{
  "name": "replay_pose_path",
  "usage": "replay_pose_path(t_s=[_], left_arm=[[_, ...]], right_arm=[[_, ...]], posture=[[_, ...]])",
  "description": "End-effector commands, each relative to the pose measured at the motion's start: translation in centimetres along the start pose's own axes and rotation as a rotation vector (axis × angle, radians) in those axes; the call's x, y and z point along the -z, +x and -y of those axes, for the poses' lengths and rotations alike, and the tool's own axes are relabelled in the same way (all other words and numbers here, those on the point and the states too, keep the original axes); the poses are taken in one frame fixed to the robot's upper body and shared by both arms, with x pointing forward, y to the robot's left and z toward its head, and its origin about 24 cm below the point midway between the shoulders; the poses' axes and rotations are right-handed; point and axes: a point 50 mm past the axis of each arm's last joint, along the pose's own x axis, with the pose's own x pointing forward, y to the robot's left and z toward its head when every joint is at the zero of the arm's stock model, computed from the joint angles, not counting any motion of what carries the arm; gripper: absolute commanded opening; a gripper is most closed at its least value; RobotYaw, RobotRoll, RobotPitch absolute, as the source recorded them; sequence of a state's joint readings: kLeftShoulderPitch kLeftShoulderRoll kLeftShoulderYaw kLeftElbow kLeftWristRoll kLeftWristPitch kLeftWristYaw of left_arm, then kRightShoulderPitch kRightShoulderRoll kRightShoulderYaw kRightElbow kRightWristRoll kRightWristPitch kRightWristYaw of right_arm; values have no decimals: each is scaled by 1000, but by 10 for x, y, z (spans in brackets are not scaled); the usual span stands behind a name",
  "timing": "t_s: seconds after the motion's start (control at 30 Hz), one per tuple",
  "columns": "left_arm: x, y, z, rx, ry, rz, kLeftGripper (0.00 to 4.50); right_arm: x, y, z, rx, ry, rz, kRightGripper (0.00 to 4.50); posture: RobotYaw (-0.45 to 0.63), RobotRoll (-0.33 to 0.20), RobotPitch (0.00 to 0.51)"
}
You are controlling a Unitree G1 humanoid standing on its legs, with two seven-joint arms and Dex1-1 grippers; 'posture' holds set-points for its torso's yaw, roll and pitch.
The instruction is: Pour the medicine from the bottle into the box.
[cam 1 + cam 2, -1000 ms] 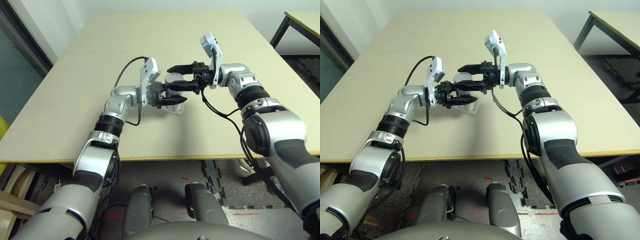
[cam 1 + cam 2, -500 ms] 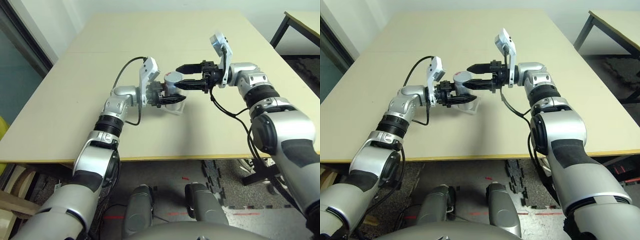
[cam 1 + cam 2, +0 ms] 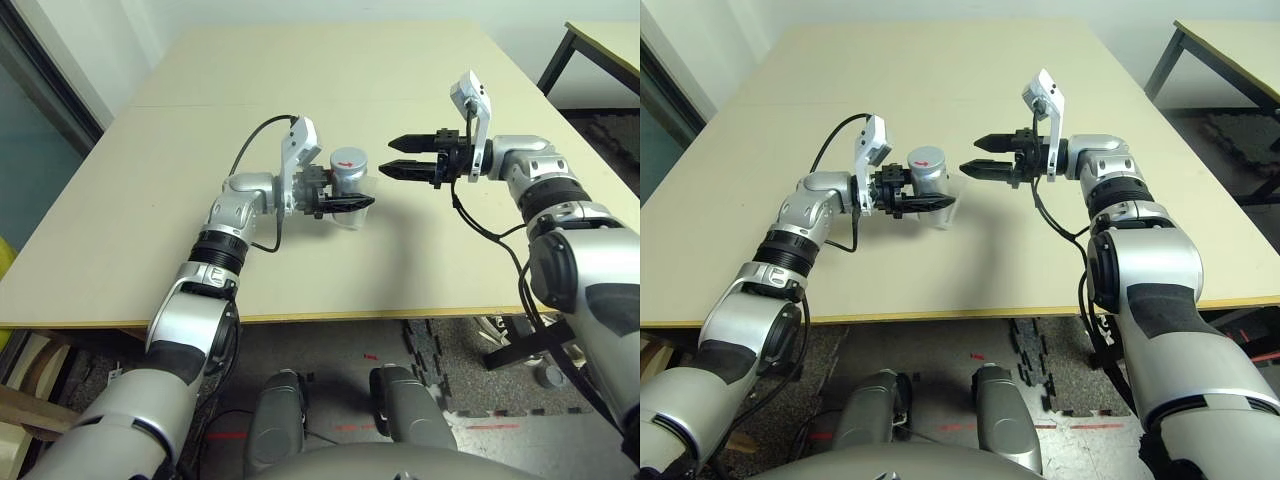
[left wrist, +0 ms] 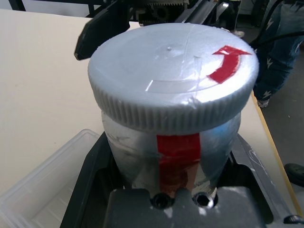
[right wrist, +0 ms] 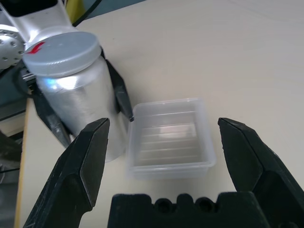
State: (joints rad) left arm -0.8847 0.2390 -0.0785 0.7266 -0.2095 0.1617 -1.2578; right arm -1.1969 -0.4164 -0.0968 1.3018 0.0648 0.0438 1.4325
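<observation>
My left gripper (image 3: 348, 192) is shut on the bottle (image 3: 345, 178), a silvery cylinder with a red stripe (image 4: 178, 156), and holds it upright. The grey cap (image 4: 173, 76), marked with a red arrow, sits on the bottle. The medicine is hidden inside. The box (image 5: 168, 137), a clear shallow tray, lies on the table right beside and partly under the bottle, also seen as the box (image 3: 352, 218). My right gripper (image 3: 390, 157) hangs open to the right of the bottle, apart from it, fingers pointing at the cap.
The wide beige table (image 3: 300, 80) stretches far behind and to both sides of the bottle. Its front edge (image 3: 330, 318) runs close below my arms. A second table with dark legs (image 3: 600, 40) stands at the back right.
My right gripper, which was open around the bottle's cap, has drawn back to the right and stays open. The cap is still on. The left gripper and bottle have not moved.
</observation>
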Motion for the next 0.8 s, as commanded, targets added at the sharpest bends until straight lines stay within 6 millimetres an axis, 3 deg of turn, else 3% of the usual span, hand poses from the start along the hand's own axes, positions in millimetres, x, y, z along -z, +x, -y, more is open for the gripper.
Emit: replay_pose_path(t_s=[0.03, 0.5, 0.8], left_arm=[[0, -2, -1, -3, 6, -4, 2682], [-1, 0, -1, 3, 8, -3, 2682], [1, 1, -1, 5, 5, -7, 2682]], right_arm=[[-1, -4, -2, -46, 14, 0, 4500], [-29, 20, -14, -243, -23, 93, 4500], [-34, 36, -20, -296, -47, 97, 4500]], posture=[[-154, 0, 47], [-160, 0, 54], [-159, 0, 57]])
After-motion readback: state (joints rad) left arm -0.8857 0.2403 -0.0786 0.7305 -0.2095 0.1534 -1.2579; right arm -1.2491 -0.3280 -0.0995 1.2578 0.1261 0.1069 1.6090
